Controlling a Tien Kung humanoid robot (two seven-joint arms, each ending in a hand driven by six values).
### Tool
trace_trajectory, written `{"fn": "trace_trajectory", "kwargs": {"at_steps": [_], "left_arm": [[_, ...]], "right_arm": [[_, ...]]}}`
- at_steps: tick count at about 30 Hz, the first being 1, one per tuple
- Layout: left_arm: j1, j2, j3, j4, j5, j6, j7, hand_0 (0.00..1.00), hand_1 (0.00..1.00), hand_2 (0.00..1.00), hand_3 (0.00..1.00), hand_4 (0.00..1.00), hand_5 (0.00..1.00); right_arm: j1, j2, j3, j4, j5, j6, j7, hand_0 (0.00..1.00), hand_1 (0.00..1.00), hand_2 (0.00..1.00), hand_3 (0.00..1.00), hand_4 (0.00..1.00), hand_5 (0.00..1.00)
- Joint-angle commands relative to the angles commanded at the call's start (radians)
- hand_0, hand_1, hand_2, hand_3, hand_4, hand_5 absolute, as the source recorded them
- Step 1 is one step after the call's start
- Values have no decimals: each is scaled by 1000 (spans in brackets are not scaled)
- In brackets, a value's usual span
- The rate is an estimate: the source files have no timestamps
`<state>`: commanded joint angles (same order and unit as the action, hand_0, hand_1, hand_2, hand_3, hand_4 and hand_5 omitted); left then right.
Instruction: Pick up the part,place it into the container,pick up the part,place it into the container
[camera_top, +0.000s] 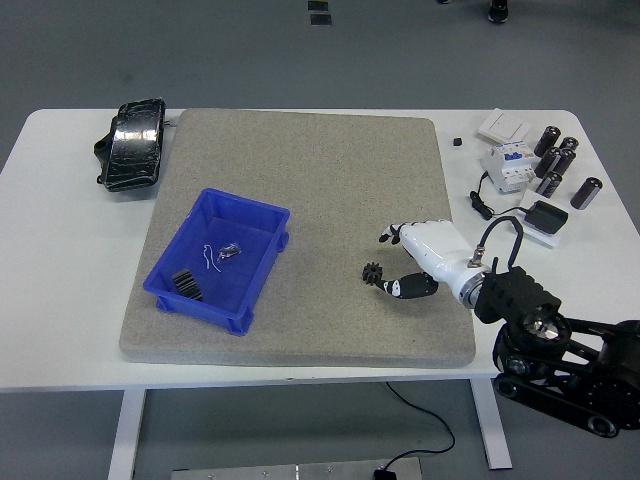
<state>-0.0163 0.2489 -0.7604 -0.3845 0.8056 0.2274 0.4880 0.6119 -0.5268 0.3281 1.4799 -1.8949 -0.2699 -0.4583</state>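
A small black gear-shaped part (372, 273) lies on the grey mat (300, 170), right of centre. My right hand (390, 264), white with black fingertips, comes in from the lower right and sits just right of the part. Its fingers are spread and hold nothing; the thumb tip is close beside the part. The blue container (253, 212) stands on the left half of the mat. It holds a black ribbed part (185, 283), a small dark piece (230, 251) and a thin white wire. My left arm is out of view.
A black pouch (132, 155) lies at the table's far left. At the far right are a white circuit breaker (507, 165), several black cylinders (562, 160), a white switch plate (503, 125), a black adapter (546, 216) and a small black cube (457, 142).
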Motion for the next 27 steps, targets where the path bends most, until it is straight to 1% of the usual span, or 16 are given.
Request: {"fn": "trace_trajectory", "kwargs": {"at_steps": [4, 5, 6, 11, 12, 17, 18, 23, 24, 27], "left_arm": [[-3, 0, -1, 0, 2, 1, -2, 692, 654, 638, 580, 772, 626], [-3, 0, -2, 0, 3, 1, -1, 692, 654, 638, 580, 772, 626], [-4, 0, -3, 0, 5, 1, -1, 692, 654, 638, 579, 773, 625], [-4, 1, -5, -1, 8, 3, 0, 692, 654, 638, 579, 773, 625], [-4, 1, -5, -1, 8, 4, -1, 691, 654, 637, 579, 774, 628], [-5, 0, -2, 1, 2, 4, -5, 691, 654, 637, 579, 774, 628], [-5, -1, -2, 1, 2, 5, -5, 690, 654, 636, 574, 774, 629], [-4, 0, -2, 1, 3, 6, -5, 690, 654, 636, 574, 774, 629], [-5, 0, -2, 1, 2, 6, -6, 689, 654, 635, 574, 775, 630], [-5, 0, -2, 2, 1, 6, -8, 689, 654, 635, 574, 775, 630]], "right_arm": [[4, 6, -2, -2, 29, -5, 4, 297, 483, 750, 789, 903, 480], [7, 9, -6, -8, 35, -7, 6, 297, 483, 750, 789, 903, 480], [11, 14, -13, -17, 42, -11, 8, 296, 472, 722, 776, 892, 477], [28, 33, -46, -52, 66, -24, 16, 296, 472, 722, 776, 892, 477], [30, 37, -52, -58, 69, -26, 17, 282, 455, 677, 718, 819, 417], [37, 47, -77, -85, 83, -37, 24, 282, 455, 677, 718, 819, 417], [38, 48, -81, -88, 86, -40, 25, 268, 424, 600, 682, 699, 323], [44, 58, -92, -98, 95, -55, 29, 268, 424, 600, 682, 699, 323], [46, 60, -94, -101, 97, -57, 30, 255, 398, 537, 668, 646, 305], [51, 67, -103, -107, 105, -65, 33, 255, 398, 537, 668, 646, 305]]}}
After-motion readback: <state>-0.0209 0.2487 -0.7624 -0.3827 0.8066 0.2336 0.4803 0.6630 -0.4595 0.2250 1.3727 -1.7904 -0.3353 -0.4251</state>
